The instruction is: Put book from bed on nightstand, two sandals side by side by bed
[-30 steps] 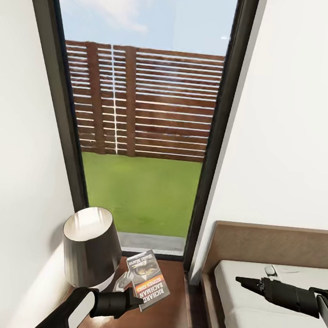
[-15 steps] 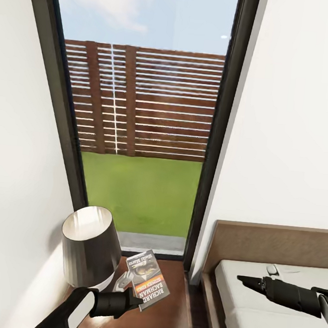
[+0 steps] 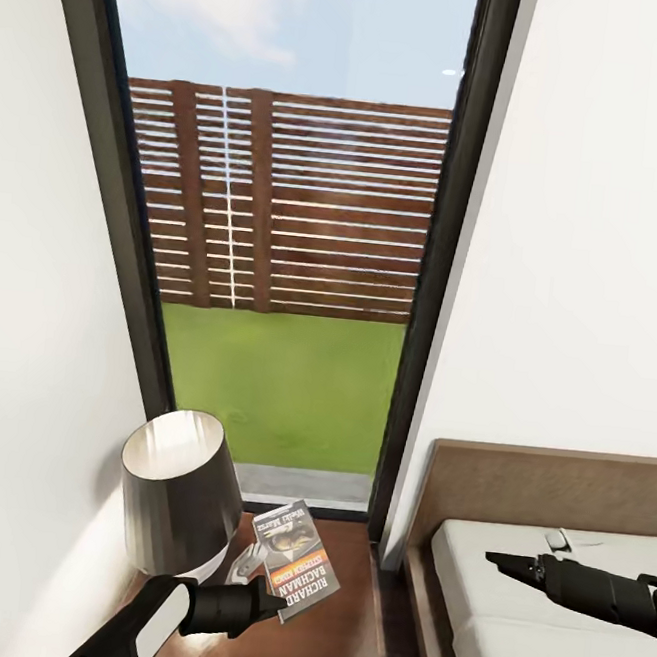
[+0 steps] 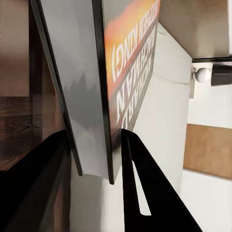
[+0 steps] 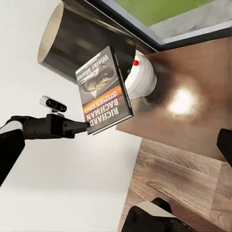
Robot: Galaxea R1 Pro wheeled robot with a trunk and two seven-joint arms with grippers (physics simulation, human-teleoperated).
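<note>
My left gripper [image 3: 268, 596] is shut on the lower edge of the book [image 3: 294, 558], a thick hardcover with a dark pictured cover and an orange band. The book is tilted in the air over the glossy reddish-brown nightstand [image 3: 334, 640], close to the lamp. In the left wrist view the book [image 4: 130, 72] stands clamped between both black fingers [image 4: 145, 193]. In the right wrist view the book [image 5: 104, 92] hangs above the nightstand top [image 5: 193, 111]. My right gripper [image 3: 495, 559] is open over the pale mattress of the bed [image 3: 540, 640], holding nothing. The sandals are out of view.
A dark-shaded lamp [image 3: 177, 495] with a white base [image 5: 140, 79] takes the nightstand's left half. The tall dark-framed window [image 3: 284, 264] is behind it, with white walls on both sides. A small white camera on my right gripper shows against the mattress near the brown headboard [image 3: 544, 490]. Wood floor [image 5: 169, 179] lies beside the nightstand.
My right gripper has drawn back a little to the right over the mattress. The left gripper and the book have stayed in place. The view has shifted very slightly.
</note>
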